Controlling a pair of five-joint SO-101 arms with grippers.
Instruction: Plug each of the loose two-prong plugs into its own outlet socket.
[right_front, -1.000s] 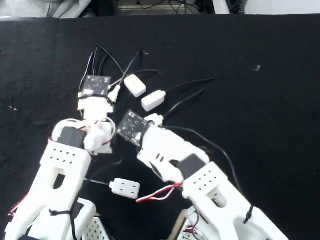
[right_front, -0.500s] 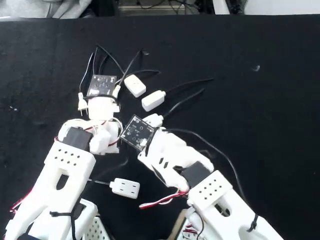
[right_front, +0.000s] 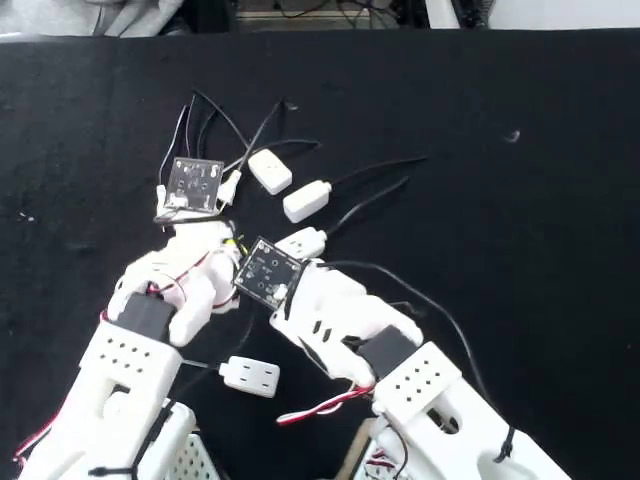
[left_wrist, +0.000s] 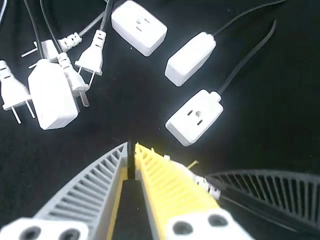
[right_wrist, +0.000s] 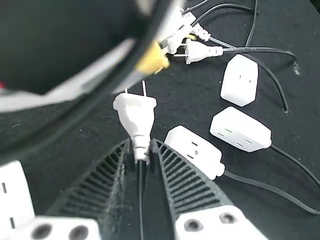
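White and nearest, a socket block (right_front: 250, 375) lies on the black surface (right_front: 520, 260) between the arms, its cord running under the left arm. Next out, the right claw (right_wrist: 139, 146) is clamped on a two-prong plug (right_wrist: 135, 112), prongs pointing away, with the near socket (right_wrist: 194, 150) just beside one finger. The left claw (left_wrist: 131, 146) is squeezed to a slit; whether anything thin sits inside is hard to make out. Beyond lie the middle socket (left_wrist: 190, 58) and far socket (left_wrist: 139, 27), then loose plugs (left_wrist: 92, 57) whose cords are cut off at the edge. From above, camera boards (right_front: 270, 270) cover both claws.
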